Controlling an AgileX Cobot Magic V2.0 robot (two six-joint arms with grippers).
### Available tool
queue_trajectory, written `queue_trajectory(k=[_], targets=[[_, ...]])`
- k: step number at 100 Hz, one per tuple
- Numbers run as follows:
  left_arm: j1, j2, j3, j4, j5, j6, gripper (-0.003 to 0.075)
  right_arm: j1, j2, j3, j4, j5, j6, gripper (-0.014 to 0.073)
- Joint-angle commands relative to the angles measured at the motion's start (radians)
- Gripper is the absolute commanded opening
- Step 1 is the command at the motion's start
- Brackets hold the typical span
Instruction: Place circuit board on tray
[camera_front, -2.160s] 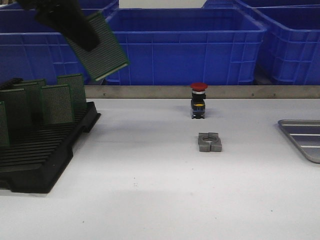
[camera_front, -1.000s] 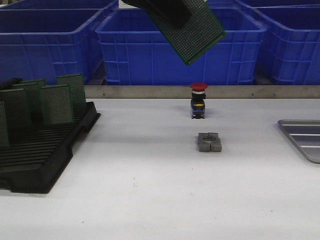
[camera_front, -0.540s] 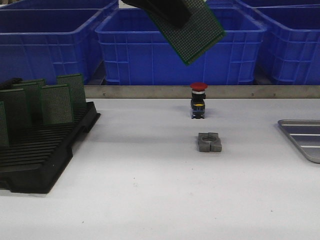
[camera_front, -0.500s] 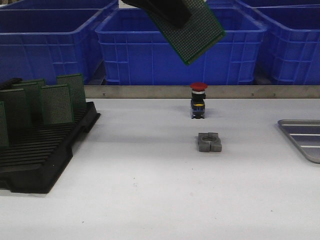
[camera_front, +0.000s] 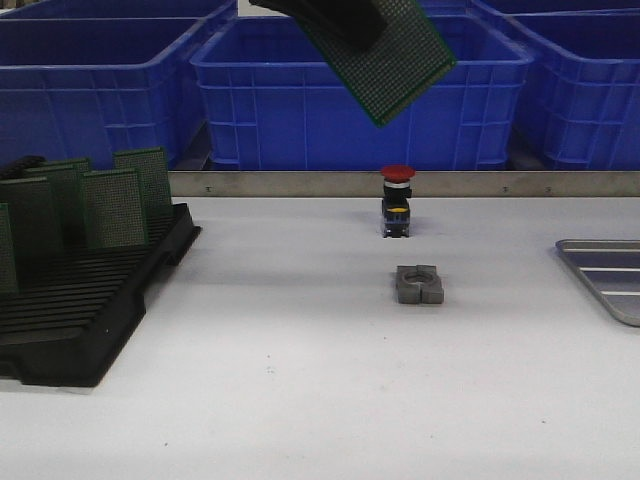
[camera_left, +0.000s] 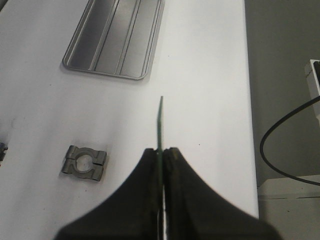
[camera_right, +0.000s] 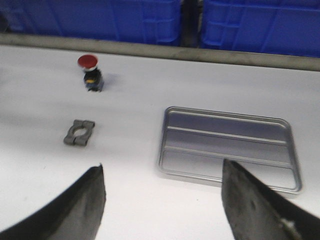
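While we hold the circuit board (camera_front: 390, 62) high above the middle of the table (camera_front: 300, 380), the step in hand, as we judge it, is the handover to our right gripper, before the carry to the tray (camera_front: 605, 275), which lies flat at the right edge of the table with only its left part in the front view. Our left gripper (camera_left: 162, 152) has its fingers clenched on the board's edge, and in the left wrist view the board shows as a thin green line running out from between them. Our right gripper (camera_right: 162, 200) hangs with its fingers spread and grasping nothing, above the bare table short of the tray. In the carry that follows, we should keep the board high as it crosses over the red push button (camera_front: 397, 200) and the grey metal clamp (camera_front: 419, 284), both of which stand between us and the tray. We should then level the tilted board before lowering, so that it comes to lie flat on the ribbed bottom, not with a corner on the rim. Because the grip is only on one edge, a slow, smooth sweep seems wise, lest the board swing or slip. The black rack (camera_front: 90, 300) with its other boards sits far to the left, well apart from our path.
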Motion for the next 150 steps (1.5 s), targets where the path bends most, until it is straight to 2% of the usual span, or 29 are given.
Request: queue_trajectory(k=[1, 21, 38, 50, 69, 95, 150], targets=[[-0.009, -0.046, -0.033, -0.068, -0.007, -0.01, -0.0018, 0.026, 0.088, -0.059, 0.113, -0.045, -0.165, 0.0516], [-0.009, -0.046, -0.033, -0.068, -0.006, -0.01, -0.0019, 0.065, 0.306, -0.159, 0.334, 0.017, -0.507, 0.0516], [-0.009, -0.046, -0.033, -0.068, -0.005, -0.01, -0.0018, 0.067, 0.501, -0.274, 0.484, 0.156, -0.806, 0.0516], [-0.009, -0.046, -0.033, -0.068, 0.005, -0.01, -0.0018, 0.067, 0.614, -0.35, 0.576, 0.23, -0.947, 0.0516], [-0.009, -0.046, -0.033, -0.068, 0.006, -0.01, -0.0018, 0.072, 0.738, -0.442, 0.683, 0.272, -1.106, 0.0516], [-0.009, -0.046, -0.033, -0.068, 0.006, -0.01, -0.0018, 0.092, 0.839, -0.514, 0.776, 0.305, -1.228, 0.0516], [-0.009, -0.046, -0.033, -0.068, 0.007, -0.01, -0.0018, 0.185, 0.942, -0.548, 0.806, 0.329, -1.255, 0.0512]])
